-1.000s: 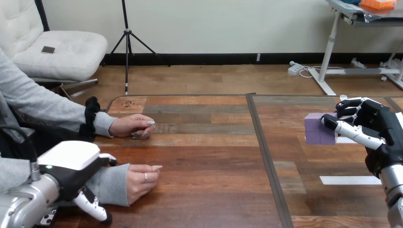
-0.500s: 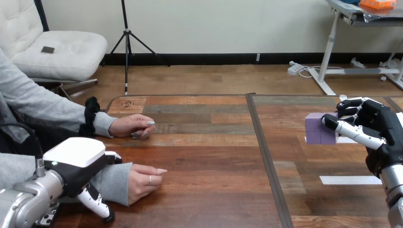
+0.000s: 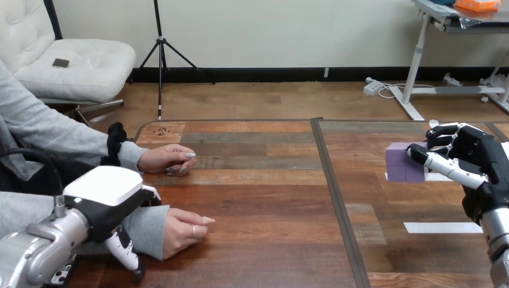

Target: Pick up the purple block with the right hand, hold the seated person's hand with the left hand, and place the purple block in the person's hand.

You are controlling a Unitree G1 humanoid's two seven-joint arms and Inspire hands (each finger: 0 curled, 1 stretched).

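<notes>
At the lower left of the frame the left hand (image 3: pixel 107 201) sits on top of the person's wrist (image 3: pixel 147 223), which is covered by a grey sleeve. Its thumb (image 3: pixel 125 252) curls down the near side of the sleeve and its fingers bend over the far side, so it clasps the wrist. Just past it, the person's near hand (image 3: pixel 183 228) rests on the table (image 3: pixel 270 198), loosely curled, knuckles up, fingertips pointing toward the middle of the frame.

At the lower right a white tape strip (image 3: pixel 441 227) lies flat on the wood, close to the right forearm.

Farther up at the right edge, the right hand (image 3: pixel 477 156) closes on the block (image 3: pixel 401 162). Its thumb crosses the block's near face and its fingers curl over the far top edge. Whether the block rests on the table or is raised off it cannot be told.

At the middle left, the person's far hand (image 3: pixel 168 161) lies curled on the table, well apart from the block.
</notes>
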